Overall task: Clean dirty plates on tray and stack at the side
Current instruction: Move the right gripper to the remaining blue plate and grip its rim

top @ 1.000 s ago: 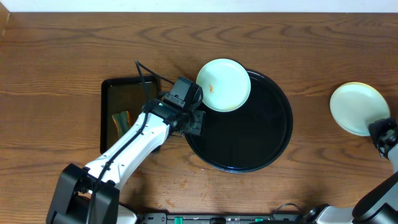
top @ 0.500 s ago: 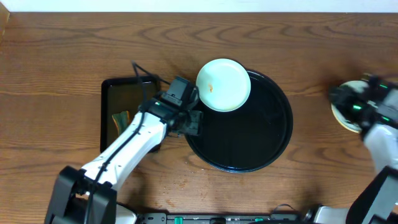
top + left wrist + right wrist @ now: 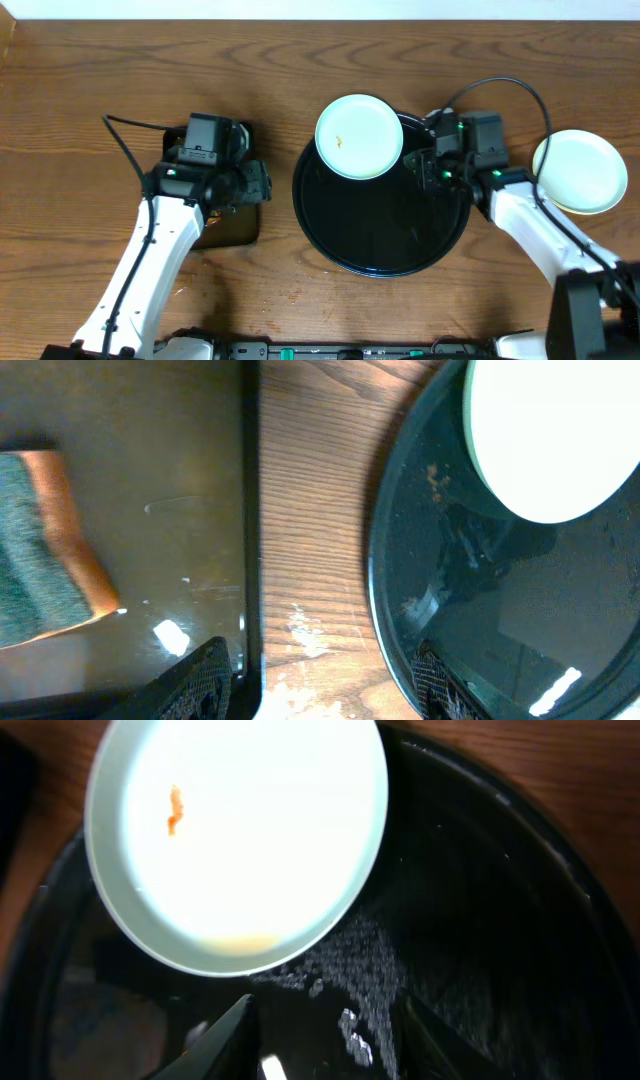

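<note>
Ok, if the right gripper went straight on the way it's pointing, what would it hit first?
Probably the pale plate with the orange smear, straight ahead of its open fingers at the black tray's edge. Depth is unclear, so it might touch the tray floor first.

The left arm (image 3: pixel 150 255) and right arm (image 3: pixel 530 222) have white links with a dark line and boxy black wrists. Each trails a thin black cable (image 3: pixel 505 84). Green lights (image 3: pixel 441 128) dot the right wrist.

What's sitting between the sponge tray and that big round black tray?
Just bare wooden table between sponge tray and round tray, clearest in the left wrist view.
</note>
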